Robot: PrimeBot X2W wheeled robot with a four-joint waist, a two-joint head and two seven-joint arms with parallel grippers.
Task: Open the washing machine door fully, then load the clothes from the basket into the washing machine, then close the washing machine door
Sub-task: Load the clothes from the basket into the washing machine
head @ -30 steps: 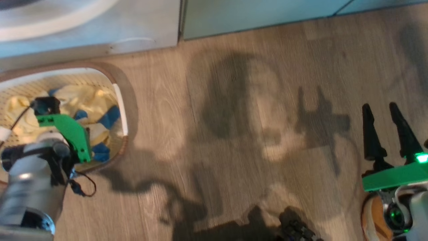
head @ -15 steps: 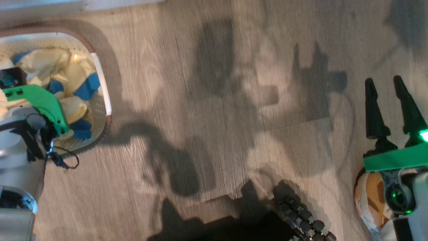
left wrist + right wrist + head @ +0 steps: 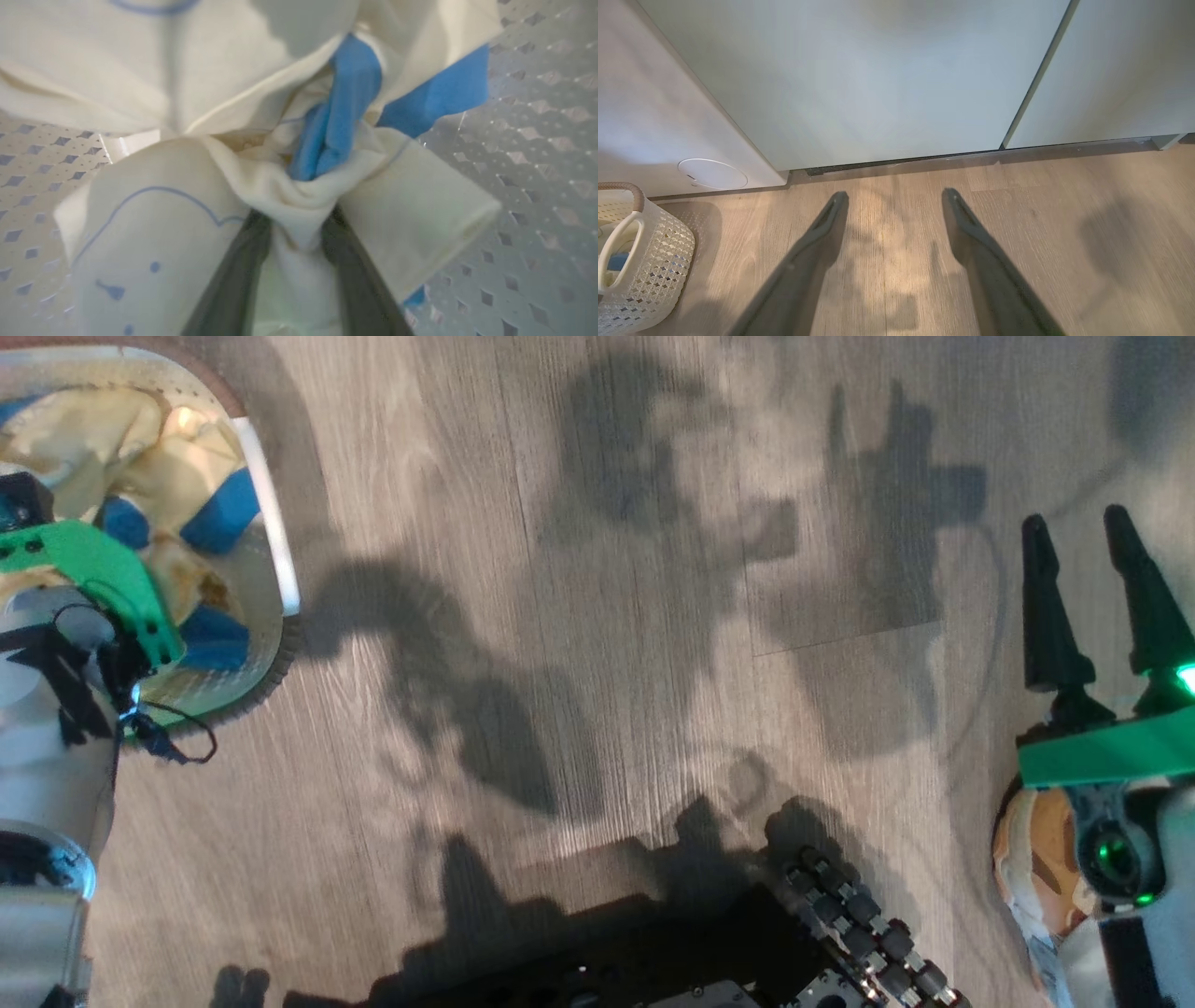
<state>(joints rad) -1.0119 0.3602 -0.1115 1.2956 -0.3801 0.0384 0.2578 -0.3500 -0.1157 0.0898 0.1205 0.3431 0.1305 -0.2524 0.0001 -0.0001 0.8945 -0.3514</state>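
Inside the basket (image 3: 274, 541) walls, my left gripper (image 3: 294, 226) pinches the clothes (image 3: 140, 84); my right gripper (image 3: 895, 196) hangs spread over open floor (image 3: 607, 709).

Shadowed wood-grain floor (image 3: 373, 476); pale cabinet panels (image 3: 878, 84)

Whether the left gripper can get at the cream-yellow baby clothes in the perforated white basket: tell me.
Likely yes: the left gripper is down in the basket, fingers either side of a bunched clothes fold.

Head looks down at floor (image 3: 597, 644) and basket (image 3: 268, 551); left wrist close inside it; right wrist low, sees its side.
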